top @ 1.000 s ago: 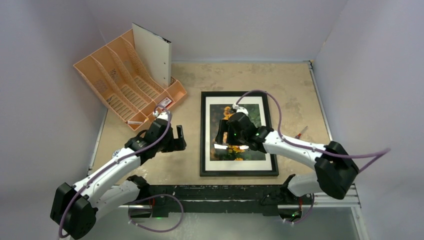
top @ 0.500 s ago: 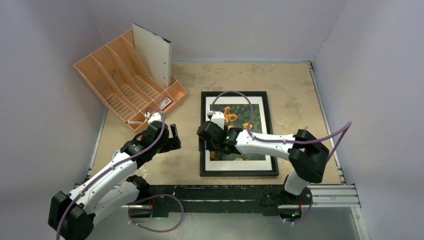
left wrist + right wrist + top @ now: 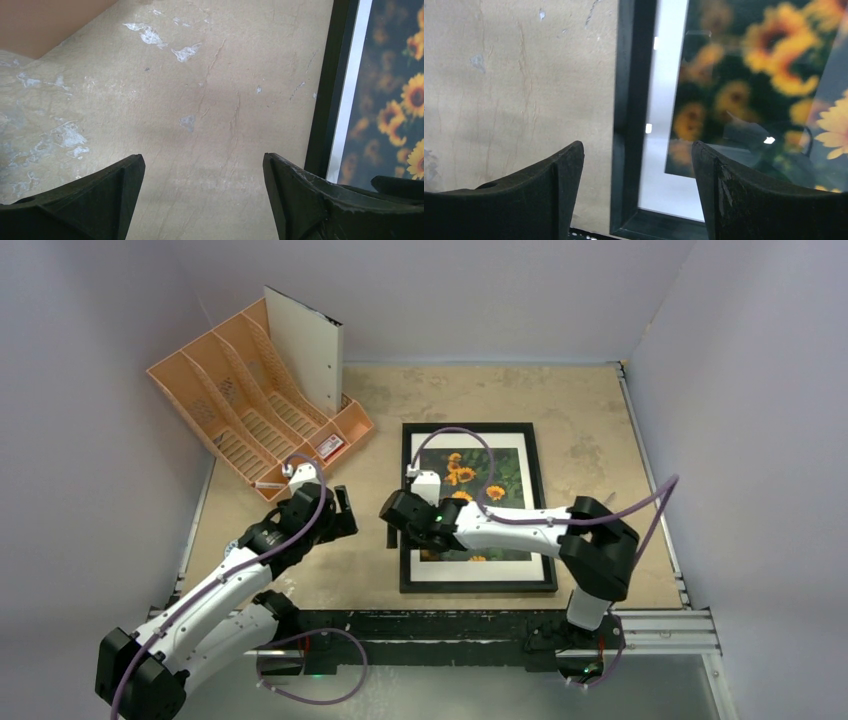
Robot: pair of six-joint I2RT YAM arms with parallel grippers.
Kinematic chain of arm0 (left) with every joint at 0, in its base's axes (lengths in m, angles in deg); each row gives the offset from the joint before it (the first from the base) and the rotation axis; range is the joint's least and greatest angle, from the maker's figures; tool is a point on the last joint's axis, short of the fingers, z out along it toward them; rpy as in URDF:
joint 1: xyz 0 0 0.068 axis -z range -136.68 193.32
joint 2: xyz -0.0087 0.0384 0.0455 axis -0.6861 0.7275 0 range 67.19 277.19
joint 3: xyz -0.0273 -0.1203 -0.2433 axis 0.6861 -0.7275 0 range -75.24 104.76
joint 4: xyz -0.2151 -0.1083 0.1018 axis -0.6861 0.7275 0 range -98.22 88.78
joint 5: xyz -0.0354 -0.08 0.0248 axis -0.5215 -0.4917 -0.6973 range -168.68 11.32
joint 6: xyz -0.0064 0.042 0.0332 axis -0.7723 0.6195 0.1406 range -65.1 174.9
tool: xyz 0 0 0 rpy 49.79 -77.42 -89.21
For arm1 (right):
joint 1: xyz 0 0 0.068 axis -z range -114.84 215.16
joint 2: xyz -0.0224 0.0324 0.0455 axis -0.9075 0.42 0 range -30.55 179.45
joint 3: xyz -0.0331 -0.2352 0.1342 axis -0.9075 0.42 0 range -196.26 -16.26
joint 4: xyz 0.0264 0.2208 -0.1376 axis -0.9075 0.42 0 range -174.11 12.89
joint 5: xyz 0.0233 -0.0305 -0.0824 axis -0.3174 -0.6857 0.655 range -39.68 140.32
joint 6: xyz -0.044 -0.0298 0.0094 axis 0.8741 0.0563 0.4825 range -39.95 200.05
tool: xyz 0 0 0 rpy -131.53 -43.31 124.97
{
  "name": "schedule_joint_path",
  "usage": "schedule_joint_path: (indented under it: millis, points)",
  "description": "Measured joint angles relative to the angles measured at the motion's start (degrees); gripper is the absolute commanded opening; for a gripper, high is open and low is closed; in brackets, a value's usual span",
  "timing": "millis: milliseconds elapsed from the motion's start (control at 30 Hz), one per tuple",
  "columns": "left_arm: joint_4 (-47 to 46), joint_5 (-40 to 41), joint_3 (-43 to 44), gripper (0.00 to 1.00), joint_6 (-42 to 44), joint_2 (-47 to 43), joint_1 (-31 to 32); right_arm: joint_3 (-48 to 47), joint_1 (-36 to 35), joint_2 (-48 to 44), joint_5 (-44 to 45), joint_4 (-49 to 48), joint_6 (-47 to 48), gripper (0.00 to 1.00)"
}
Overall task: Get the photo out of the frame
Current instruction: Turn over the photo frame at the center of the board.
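Observation:
The black frame (image 3: 478, 583) lies flat on the table, right of centre, with the sunflower photo (image 3: 500, 475) inside it under a white border. My right gripper (image 3: 392, 530) hangs open at the frame's left side. In the right wrist view its jaws (image 3: 638, 152) straddle the black left bar (image 3: 629, 100), one finger over bare table, the other over the photo (image 3: 749, 75). My left gripper (image 3: 343, 516) is open above bare table just left of the frame, holding nothing. Its wrist view shows the frame bar (image 3: 327, 90) and the photo (image 3: 395, 100) at the right.
An orange file organiser (image 3: 250, 405) stands at the back left with a white board (image 3: 305, 350) upright in it. Grey walls close the table on three sides. The tan tabletop (image 3: 450, 390) is scuffed.
My right gripper has swung left from over the middle of the photo to the frame's left bar. My left gripper has drawn back slightly to the left. The frame has not moved.

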Motion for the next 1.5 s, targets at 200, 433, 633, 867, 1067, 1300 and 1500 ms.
schedule_joint_path:
  millis: [200,433,633,867,1067,1300,1500]
  points:
    - [0.31,1.88,0.00,0.93,-0.13,0.13,0.00,-8.85,-3.80,8.26,2.84,6.19,-1.25,0.71]
    - [1.18,3.82,0.00,0.93,-0.61,-0.28,0.00,-9.79,-5.18,10.29,4.11,9.75,-2.99,0.53]
    - [1.36,4.70,0.00,0.93,-0.66,-0.90,0.00,-9.84,-5.49,10.34,4.37,10.71,-3.91,0.46]
    - [1.36,4.70,0.00,0.93,-0.61,0.15,0.00,-12.04,-5.92,12.96,4.68,12.20,-4.28,0.44]
    - [1.36,4.74,0.00,0.93,-0.61,0.15,0.00,-12.83,-5.99,13.97,4.96,12.94,-4.37,0.38]
    - [1.36,4.87,0.00,0.93,-0.61,0.13,0.00,-14.32,-6.16,15.12,5.51,14.23,-4.79,0.33]
    - [1.33,4.83,0.00,0.93,-0.59,0.13,0.00,-15.67,-6.36,15.93,6.01,15.93,-5.60,0.15]
